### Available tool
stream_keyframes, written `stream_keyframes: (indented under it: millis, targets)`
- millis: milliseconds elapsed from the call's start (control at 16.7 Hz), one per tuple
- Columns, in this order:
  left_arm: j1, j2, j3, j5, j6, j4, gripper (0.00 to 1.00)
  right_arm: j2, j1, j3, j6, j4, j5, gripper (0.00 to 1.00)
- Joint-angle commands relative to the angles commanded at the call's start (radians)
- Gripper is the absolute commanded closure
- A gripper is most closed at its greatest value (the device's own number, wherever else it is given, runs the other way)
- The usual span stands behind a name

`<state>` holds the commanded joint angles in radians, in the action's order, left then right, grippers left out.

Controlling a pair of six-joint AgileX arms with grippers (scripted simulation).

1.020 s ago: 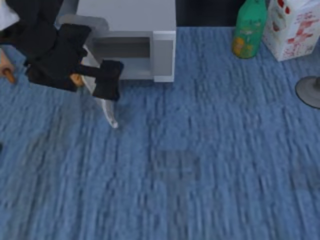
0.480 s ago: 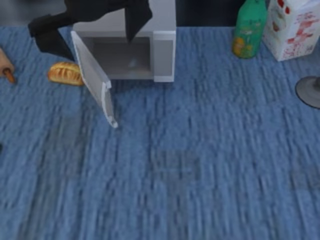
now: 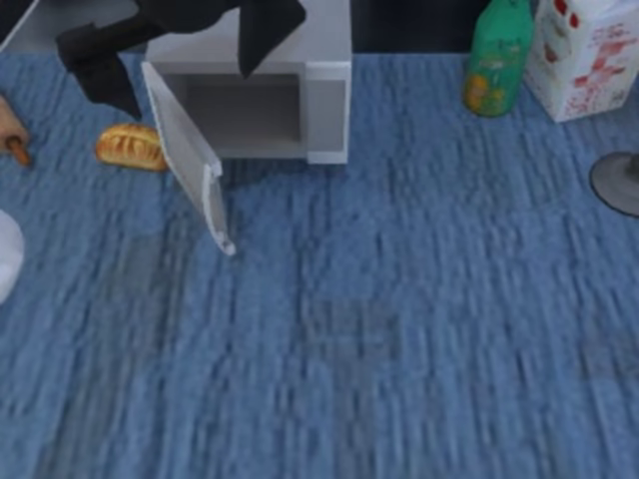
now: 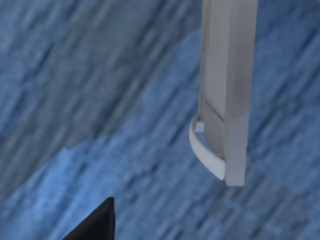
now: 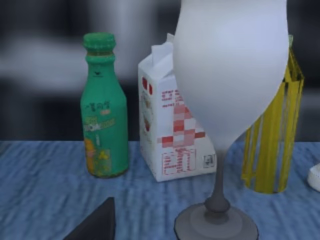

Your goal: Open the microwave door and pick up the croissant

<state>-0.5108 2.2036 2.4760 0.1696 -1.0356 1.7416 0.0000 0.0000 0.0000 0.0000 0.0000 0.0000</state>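
While the door (image 3: 190, 160) hung wide open, the croissant (image 3: 131, 146) sat just left of it; the left gripper (image 3: 175, 40) hovered above the microwave (image 3: 300, 40), fingers apart.

The left arm (image 3: 190, 25) reaches across the far left of the counter (image 3: 399, 299) in the top view, a dark mass with two pointed tips hanging down, one far left, one nearer the middle. Its end effector (image 3: 175, 60) seems spread, though the fingers are hard to make out. One dark fingertip (image 4: 95, 225) shows in the left wrist view. The right arm is out of the top view; one fingertip (image 5: 97, 222) shows in its wrist view
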Motion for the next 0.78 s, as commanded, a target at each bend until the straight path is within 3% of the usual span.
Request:
stream_keyframes:
  millis: [360,780]
  targets:
    - [0.008,-0.009,-0.041,-0.001,0.007,-0.036,0.0,0.0,0.0,0.0,0.0,0.0,0.0,0.0]
    - [0.034,-0.077,-0.411,-0.003,0.033,-0.335,0.0,0.0,0.0,0.0,0.0,0.0,0.0,0.0]
